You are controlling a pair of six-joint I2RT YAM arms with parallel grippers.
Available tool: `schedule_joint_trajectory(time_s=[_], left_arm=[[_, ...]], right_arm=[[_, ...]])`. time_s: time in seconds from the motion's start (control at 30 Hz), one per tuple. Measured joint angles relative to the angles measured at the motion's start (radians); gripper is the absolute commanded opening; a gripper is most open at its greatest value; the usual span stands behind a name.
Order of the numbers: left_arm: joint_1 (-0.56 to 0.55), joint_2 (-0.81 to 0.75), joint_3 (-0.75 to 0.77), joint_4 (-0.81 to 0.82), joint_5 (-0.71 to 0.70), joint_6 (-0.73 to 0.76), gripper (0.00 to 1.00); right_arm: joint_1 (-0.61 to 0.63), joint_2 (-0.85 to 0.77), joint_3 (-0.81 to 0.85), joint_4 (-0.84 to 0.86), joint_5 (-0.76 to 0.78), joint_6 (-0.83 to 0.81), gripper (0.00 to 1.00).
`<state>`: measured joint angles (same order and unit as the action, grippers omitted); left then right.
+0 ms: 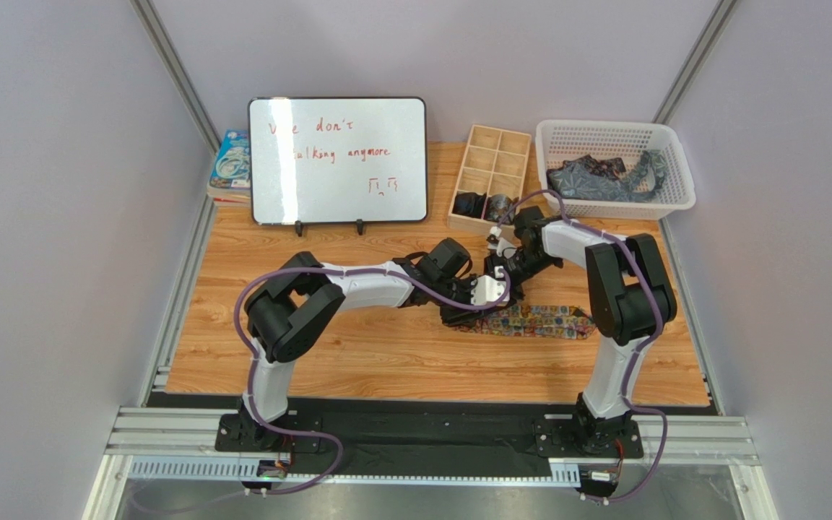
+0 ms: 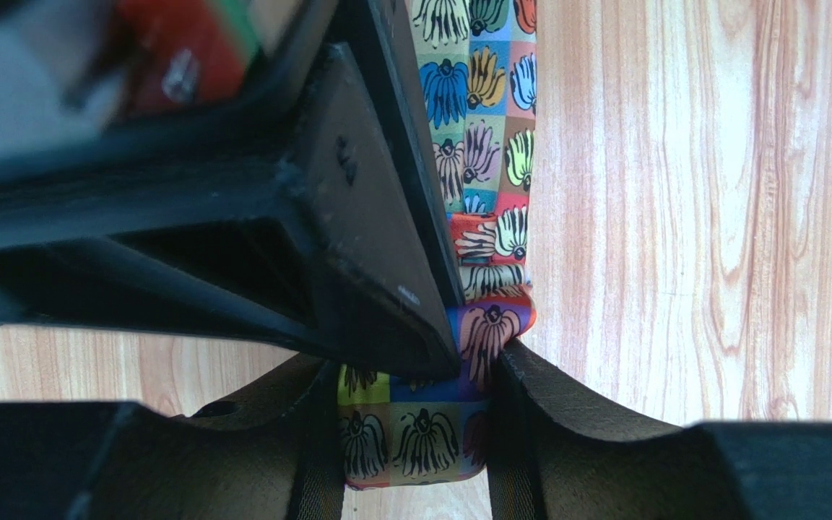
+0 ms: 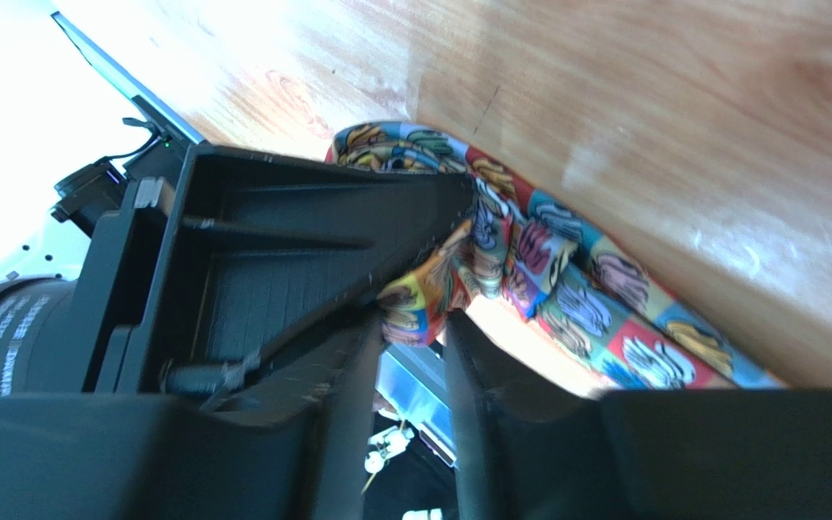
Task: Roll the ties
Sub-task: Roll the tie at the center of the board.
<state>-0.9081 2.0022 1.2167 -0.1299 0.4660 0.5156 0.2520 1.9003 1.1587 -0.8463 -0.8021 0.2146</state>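
Records floral tie (image 1: 545, 321) flat on bench (image 1: 388, 358), right of centre. Finds left end effector (image 2: 415, 374) clamped across its folded end; right end effector (image 3: 415, 325) narrow at fold, grip indeterminable.

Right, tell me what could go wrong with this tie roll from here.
1. The right gripper pinches only a small fold of the multicoloured tie at its fingertips, so the fold may slip out.
2. The left gripper straddles the same end, close beside the right one, and they could collide.
3. The tie's loose length on the table may roll crooked.
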Motion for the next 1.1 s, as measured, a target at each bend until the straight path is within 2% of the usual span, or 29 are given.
schedule_joint_trajectory(time_s=[0.07, 0.23, 0.3, 0.33, 0.37, 0.43, 0.47, 0.53, 0.57, 0.7, 0.77, 1.1], left_arm=[[0.0, 0.0, 0.0, 0.0, 0.0, 0.001, 0.06], [0.0, 0.0, 0.0, -0.001, 0.0, 0.004, 0.07], [0.0, 0.0, 0.0, -0.001, 0.0, 0.004, 0.11], [0.0, 0.0, 0.0, -0.001, 0.0, 0.004, 0.17], [0.0, 0.0, 0.0, -0.001, 0.0, 0.004, 0.29], [0.0, 0.0, 0.002, -0.003, 0.001, 0.004, 0.41], [0.0, -0.005, 0.004, -0.006, 0.002, 0.004, 0.5], [0.0, -0.01, 0.004, -0.003, 0.001, 0.004, 0.55], [0.0, -0.013, 0.003, 0.0, 0.001, 0.004, 0.6], [0.002, -0.04, -0.028, 0.01, -0.003, -0.001, 0.65], [0.001, -0.056, -0.045, -0.009, -0.003, 0.0, 0.73], [0.01, -0.16, -0.137, -0.095, 0.024, -0.048, 0.76]], right_arm=[[0.007, 0.004, 0.0, 0.009, 0.0, 0.003, 0.0], [0.004, 0.01, 0.0, 0.006, 0.0, -0.004, 0.0], [-0.001, 0.015, 0.0, 0.005, -0.004, -0.004, 0.0], [-0.006, 0.018, 0.0, 0.005, -0.006, -0.004, 0.0], [-0.01, 0.02, 0.0, 0.004, -0.008, -0.005, 0.0], [-0.015, 0.025, 0.0, 0.003, -0.013, -0.005, 0.0], [-0.018, 0.027, 0.0, 0.002, -0.015, -0.005, 0.0], [-0.018, 0.029, 0.0, 0.002, -0.013, -0.005, 0.0], [-0.018, 0.029, 0.0, 0.003, -0.01, -0.005, 0.0], [-0.023, 0.038, 0.0, 0.002, 0.013, -0.005, 0.0], [-0.023, 0.044, 0.0, 0.002, 0.018, -0.005, 0.0], [-0.027, 0.069, 0.0, 0.024, 0.109, -0.005, 0.0]])
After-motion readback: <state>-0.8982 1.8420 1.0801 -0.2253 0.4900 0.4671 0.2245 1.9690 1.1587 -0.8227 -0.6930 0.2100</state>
